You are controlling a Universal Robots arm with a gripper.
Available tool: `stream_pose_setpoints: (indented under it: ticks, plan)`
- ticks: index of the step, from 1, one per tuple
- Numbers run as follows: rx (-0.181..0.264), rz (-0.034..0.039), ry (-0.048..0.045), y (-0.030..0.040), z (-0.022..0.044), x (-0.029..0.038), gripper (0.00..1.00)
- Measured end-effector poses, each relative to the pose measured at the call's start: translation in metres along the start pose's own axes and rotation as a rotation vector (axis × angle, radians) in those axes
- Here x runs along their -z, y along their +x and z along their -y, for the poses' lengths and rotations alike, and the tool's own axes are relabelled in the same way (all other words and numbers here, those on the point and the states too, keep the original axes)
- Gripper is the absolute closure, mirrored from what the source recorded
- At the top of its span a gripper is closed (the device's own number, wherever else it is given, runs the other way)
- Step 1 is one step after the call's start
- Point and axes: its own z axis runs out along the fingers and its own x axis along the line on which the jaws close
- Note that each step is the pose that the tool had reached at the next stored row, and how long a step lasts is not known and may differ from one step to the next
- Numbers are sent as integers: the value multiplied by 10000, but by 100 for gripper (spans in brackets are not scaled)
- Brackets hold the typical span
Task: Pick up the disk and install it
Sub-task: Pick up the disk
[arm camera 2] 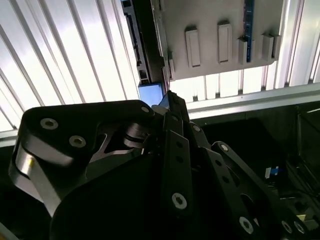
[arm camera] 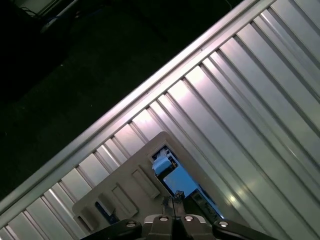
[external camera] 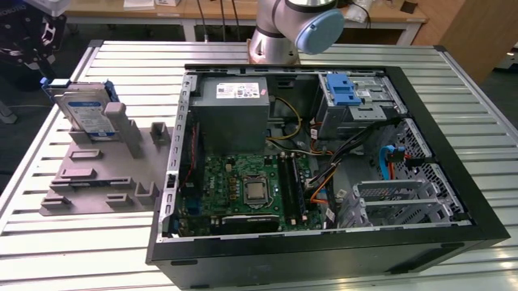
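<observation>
Now | disk (external camera: 85, 112) — silver, blue-railed, white-blue label — upright in grey stand (external camera: 89, 182) | claw (arm camera: 173, 201) pinched narrow, empty

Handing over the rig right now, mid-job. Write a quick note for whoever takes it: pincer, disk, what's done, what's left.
Pincer: shut, fingertips together, holding nothing; it hangs over the grey holder in the first wrist view.
Disk: upright in that holder, to the exterior view's left of the open computer case.
Done: nothing; the disk is not grasped.
Left: pickup and install, all of it.
</observation>
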Motion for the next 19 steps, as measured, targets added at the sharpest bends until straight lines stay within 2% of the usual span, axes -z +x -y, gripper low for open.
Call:
stream_pose_setpoints:
  ticks: [6, 15, 19]
  plan:
    - [402, 1, 17, 0, 0, 0, 89]
    - [445, 1, 17, 0, -1, 0, 89]
    - [929, -13, 19, 1, 0, -1, 89]
